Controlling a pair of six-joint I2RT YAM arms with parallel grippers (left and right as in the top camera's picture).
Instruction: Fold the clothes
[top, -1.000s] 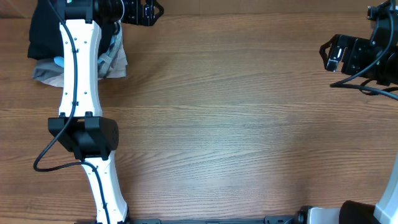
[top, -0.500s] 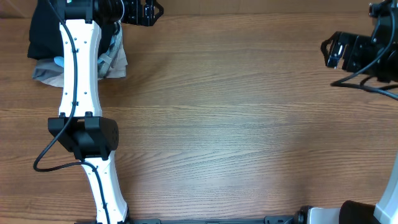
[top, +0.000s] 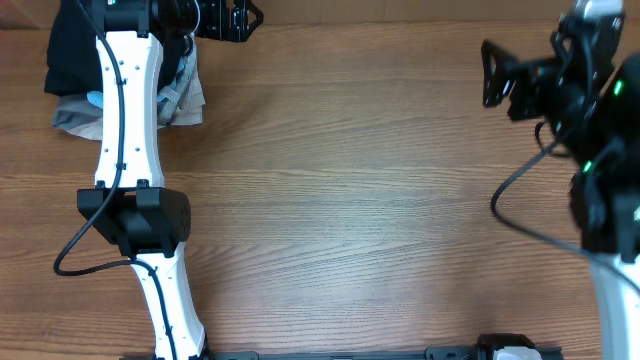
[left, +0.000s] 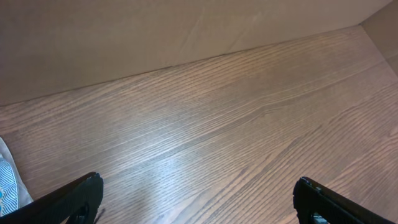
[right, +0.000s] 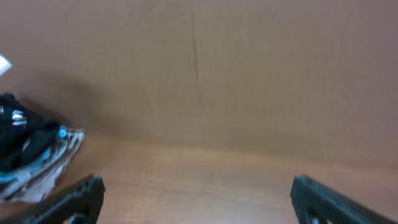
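No large spread-out black garment shows on the table; it is out of view. My left gripper (top: 240, 18) is open and empty at the back left, over bare wood, and its fingers stand wide apart in the left wrist view (left: 199, 202). My right gripper (top: 490, 73) is open and empty at the back right, pointing left. In the right wrist view (right: 196, 202) its fingers are wide apart over bare wood.
A pile of folded pieces (top: 75, 110) lies at the back left, partly under my left arm: a black piece (top: 62, 55) on top, with grey, beige and light-blue ones below. The pile also shows in the right wrist view (right: 34, 155). A brown wall (right: 199, 74) stands behind the table.
My right arm has swung into view, and its gripper has moved left and slightly up. The left arm and the pile have not moved.
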